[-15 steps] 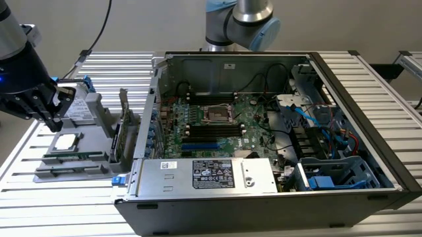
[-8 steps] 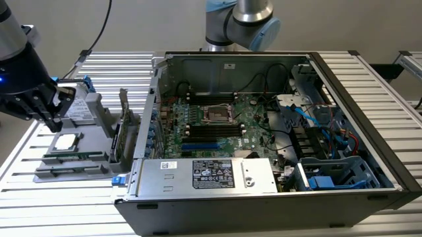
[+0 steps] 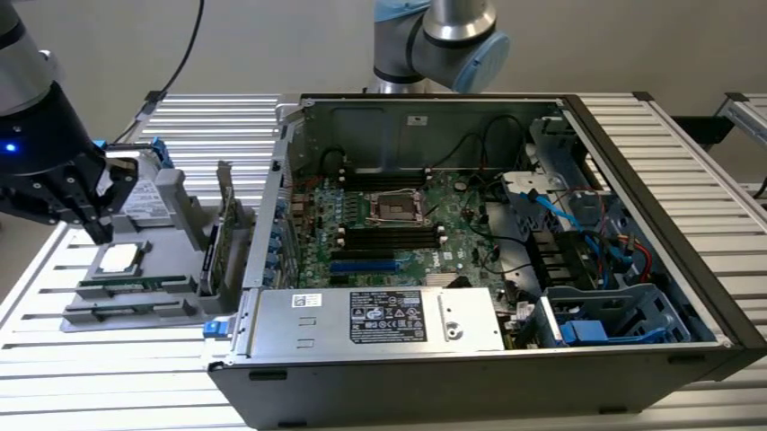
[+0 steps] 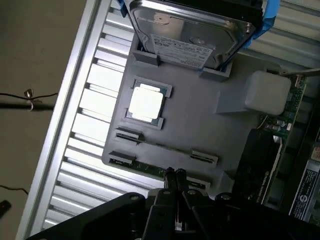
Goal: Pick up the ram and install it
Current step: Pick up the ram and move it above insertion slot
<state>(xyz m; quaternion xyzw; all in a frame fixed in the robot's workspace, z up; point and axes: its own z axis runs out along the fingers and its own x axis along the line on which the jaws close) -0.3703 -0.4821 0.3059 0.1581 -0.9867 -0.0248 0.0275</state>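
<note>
The ram (image 4: pixel 142 169) is a thin green stick lying in the front slot of a grey parts holder (image 4: pixel 200 125). In the exterior view the ram (image 3: pixel 126 285) shows as a green strip on that holder (image 3: pixel 168 269), at the exterior view's left of the open computer case (image 3: pixel 480 359). My gripper (image 4: pixel 175 174) hangs well above the stick with its fingertips pressed together and nothing between them. Seen from outside, the black gripper (image 3: pixel 96 232) hovers over the holder's far left side. The black memory slots (image 3: pixel 386 235) lie on the motherboard inside the case.
On the holder sit a silver processor chip (image 4: pixel 146 102), a hard drive (image 4: pixel 192 30) with blue rails and an upright green expansion card (image 3: pixel 223 224). The case's power supply (image 3: pixel 372 319) and drive cage (image 3: pixel 599 314) flank the motherboard. A ribbed metal table (image 3: pixel 204 117) carries everything.
</note>
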